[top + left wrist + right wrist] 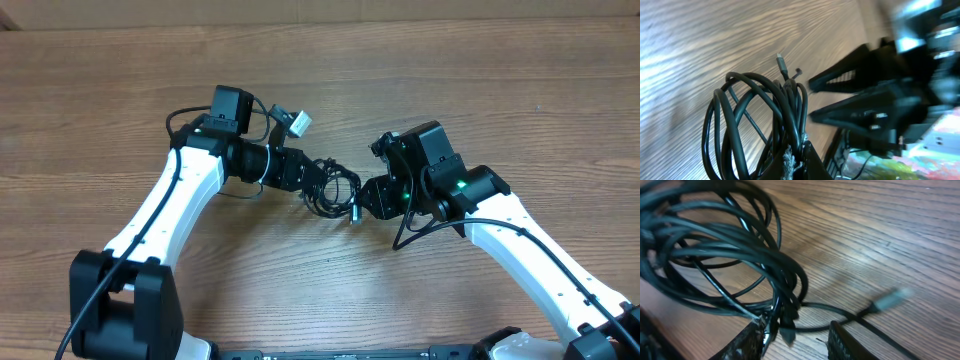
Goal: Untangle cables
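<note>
Tabletop (480, 80): wood-grain surface; both arms work over it.
Cables (338, 190): thin black cords wound into one loose coil of overlapping loops; located near the tabletop centre, between the two tools; the coil hangs clear of the surface.
Plug (353, 212): silvery end on a single black cord; projects from the coil on the side nearer the arm bases, just beside the right tool; blurred in the right wrist view.
Left tool (318, 182): closed; grips the cables where several strands gather; in the left wrist view the loops fan out from the fingertips (810, 162), which show no gap.
Right tool (365, 198): open; jaws stand apart; tips point at the coil from the side opposite the left tool.
Right fingers (747, 342): one at each side of the lower edge of the right wrist view; the low end of the coil sits just beside the left-hand finger; one strand crosses the gap toward the other finger; jaws not closed on either.
Left arm (180, 190): white link, black wrist; reaches in from the left.
Right arm (530, 240): same build; reaches in from the right; the wrists face each other across the coil.
</note>
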Robot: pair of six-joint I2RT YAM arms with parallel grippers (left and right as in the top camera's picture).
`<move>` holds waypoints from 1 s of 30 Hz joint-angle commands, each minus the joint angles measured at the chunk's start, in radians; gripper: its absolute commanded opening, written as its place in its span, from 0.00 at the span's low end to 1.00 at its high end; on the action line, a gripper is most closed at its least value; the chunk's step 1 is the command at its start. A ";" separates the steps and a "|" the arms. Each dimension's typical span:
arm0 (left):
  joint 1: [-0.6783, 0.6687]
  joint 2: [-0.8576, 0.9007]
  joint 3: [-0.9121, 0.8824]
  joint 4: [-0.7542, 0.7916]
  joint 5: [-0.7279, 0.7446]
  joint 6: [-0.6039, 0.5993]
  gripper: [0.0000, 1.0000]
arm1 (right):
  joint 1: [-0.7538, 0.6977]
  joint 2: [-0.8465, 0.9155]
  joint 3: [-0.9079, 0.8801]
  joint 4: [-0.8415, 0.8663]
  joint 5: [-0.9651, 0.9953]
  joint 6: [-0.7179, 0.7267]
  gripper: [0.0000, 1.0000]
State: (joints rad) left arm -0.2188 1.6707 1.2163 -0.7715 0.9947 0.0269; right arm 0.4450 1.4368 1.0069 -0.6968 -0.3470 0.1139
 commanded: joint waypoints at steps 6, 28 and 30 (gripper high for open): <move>-0.005 -0.037 0.029 0.010 0.085 -0.031 0.04 | -0.001 -0.021 0.029 0.005 -0.058 -0.037 0.35; -0.012 -0.037 0.028 0.005 0.064 -0.027 0.04 | -0.001 -0.021 0.029 0.055 -0.074 -0.033 0.24; -0.012 -0.037 0.028 0.005 0.064 -0.027 0.04 | -0.001 -0.021 0.029 0.063 -0.074 -0.033 0.19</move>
State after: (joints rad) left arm -0.2234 1.6531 1.2186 -0.7673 1.0401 0.0021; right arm 0.4450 1.4368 1.0069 -0.6460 -0.4072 0.0818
